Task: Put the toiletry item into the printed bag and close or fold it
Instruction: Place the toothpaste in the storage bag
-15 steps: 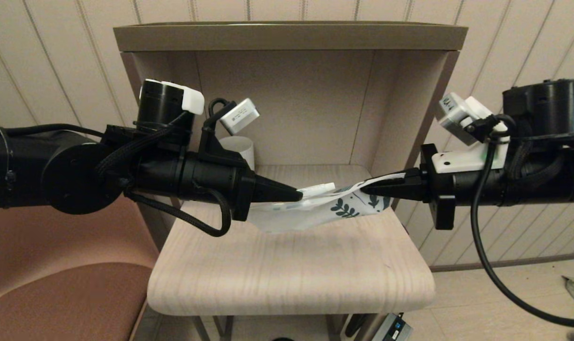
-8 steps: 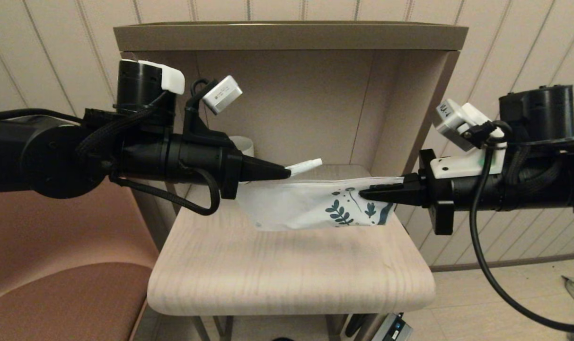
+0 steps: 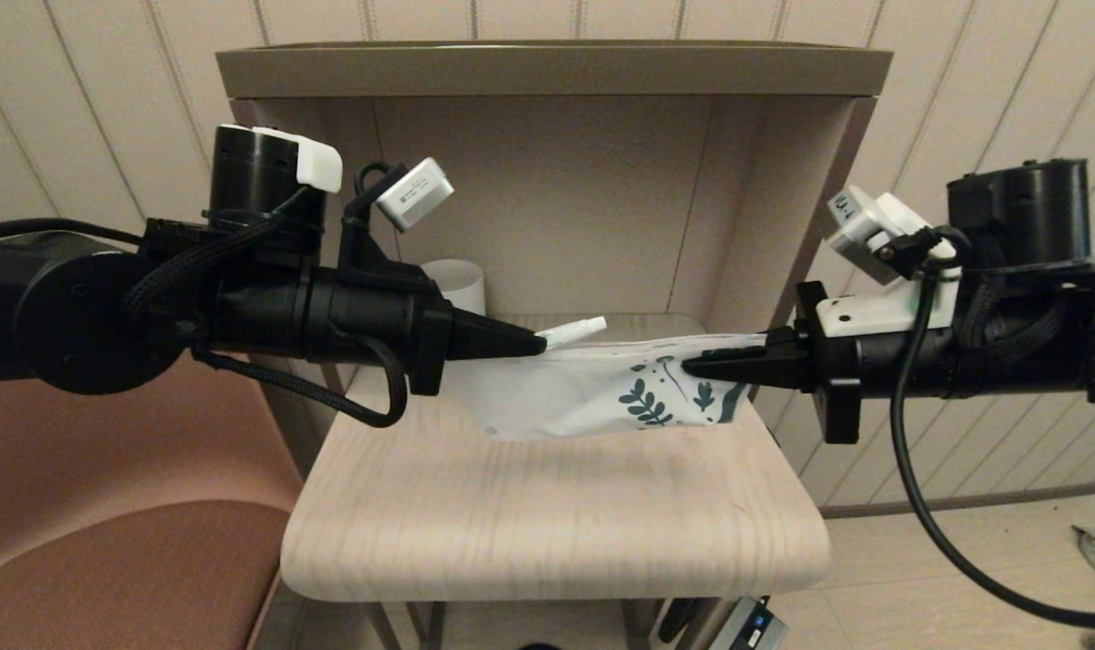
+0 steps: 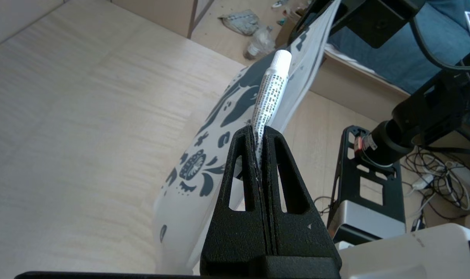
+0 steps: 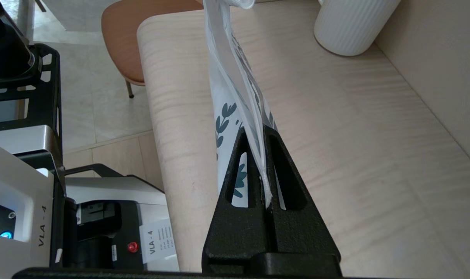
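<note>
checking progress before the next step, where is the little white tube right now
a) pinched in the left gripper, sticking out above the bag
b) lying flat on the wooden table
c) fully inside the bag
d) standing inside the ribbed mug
a: the toiletry item is clamped between the shut fingers of the left gripper, its capped end poking out past the tips above the printed bag, whose leaf-printed end the right gripper holds.
</note>
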{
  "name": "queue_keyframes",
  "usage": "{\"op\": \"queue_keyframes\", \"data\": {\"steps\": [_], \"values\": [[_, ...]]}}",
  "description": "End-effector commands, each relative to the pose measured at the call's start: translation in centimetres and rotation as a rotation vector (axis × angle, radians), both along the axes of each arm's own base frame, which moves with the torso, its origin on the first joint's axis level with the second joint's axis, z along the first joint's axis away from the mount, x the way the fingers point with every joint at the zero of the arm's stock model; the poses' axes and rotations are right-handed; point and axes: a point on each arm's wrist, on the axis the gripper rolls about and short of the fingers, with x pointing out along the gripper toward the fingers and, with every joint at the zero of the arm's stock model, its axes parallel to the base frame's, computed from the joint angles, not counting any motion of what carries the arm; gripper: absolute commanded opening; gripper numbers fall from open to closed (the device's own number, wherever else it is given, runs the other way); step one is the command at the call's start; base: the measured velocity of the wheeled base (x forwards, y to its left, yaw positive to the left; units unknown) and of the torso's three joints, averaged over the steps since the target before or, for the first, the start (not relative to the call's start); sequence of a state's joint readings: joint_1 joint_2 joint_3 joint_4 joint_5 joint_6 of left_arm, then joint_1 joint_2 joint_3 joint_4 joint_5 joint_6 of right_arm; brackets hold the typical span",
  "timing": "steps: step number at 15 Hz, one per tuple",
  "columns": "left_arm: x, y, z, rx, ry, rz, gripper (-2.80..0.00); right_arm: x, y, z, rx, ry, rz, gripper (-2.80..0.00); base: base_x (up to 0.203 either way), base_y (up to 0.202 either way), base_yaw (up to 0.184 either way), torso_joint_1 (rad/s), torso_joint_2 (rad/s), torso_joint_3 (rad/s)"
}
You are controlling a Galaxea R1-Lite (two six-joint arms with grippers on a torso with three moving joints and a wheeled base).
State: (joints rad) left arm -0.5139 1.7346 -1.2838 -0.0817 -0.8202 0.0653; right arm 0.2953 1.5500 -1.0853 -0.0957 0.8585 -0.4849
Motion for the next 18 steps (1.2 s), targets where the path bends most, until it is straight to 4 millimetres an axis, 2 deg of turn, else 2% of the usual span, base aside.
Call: {"op": "queue_keyframes", "data": {"steps": [1,8,18], "values": [[0.5,-0.3,-0.2,0.000,0.003,-0.005,-2.80,0.1,0.1,-0.1,0.000,-0.001,0.008,-2.80,0.000,0.000,0.000,0.000,0.00,0.000],[0.4,-0.3,-0.1,-0.003,0.002,-0.012,-2.80,0.2,0.1,0.0,0.001,-0.002,0.004,-2.80,0.000,0.000,0.000,0.000,0.00,0.000],[0.1,-0.2,-1.5,0.033,-0.009,-0.029,-2.80,0.9,0.3,0.6,0.008,-0.012,-0.003,-2.80,0.000,0.000,0.000,0.000,0.00,0.000]]}}
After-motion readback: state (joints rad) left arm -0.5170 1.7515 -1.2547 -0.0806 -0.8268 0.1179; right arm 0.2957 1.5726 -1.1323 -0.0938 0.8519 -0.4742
